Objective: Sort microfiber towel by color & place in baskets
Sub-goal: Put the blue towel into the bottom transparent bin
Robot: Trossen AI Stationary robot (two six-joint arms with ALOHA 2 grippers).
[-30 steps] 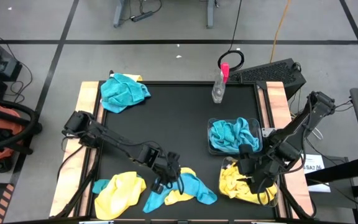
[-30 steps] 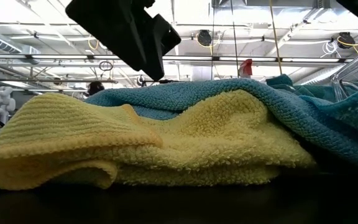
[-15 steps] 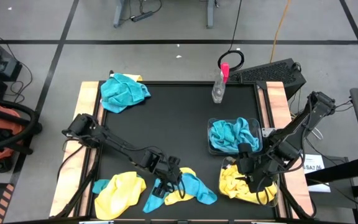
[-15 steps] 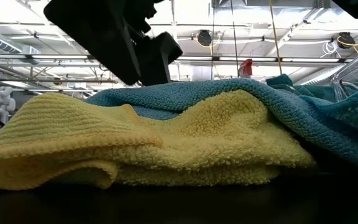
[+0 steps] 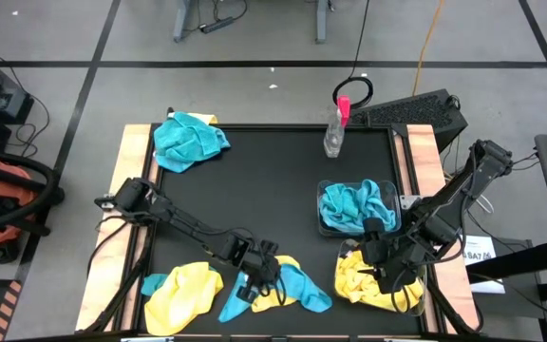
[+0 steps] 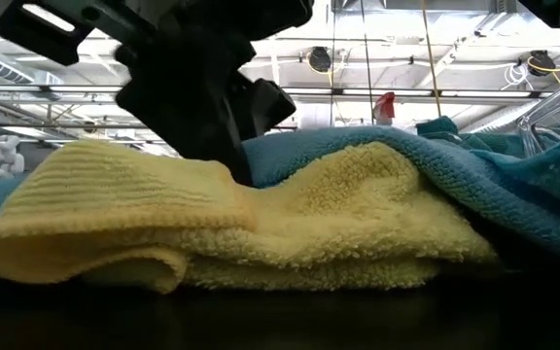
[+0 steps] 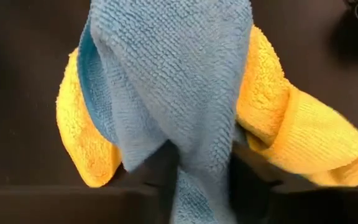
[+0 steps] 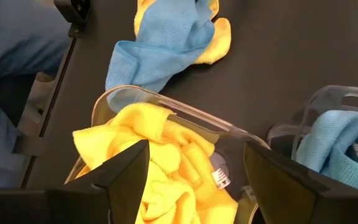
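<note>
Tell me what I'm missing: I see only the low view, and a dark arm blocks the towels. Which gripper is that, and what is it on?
Observer: The left gripper, down on the blue towel that lies over a yellow towel at the table's front.
Operator: Where is the other arm?
Observer: The right gripper hangs open over the basket of yellow towels.
Operator: Any towels not yet sorted?
Observer: A blue one at the far left corner, and a yellow one at the front left.
</note>
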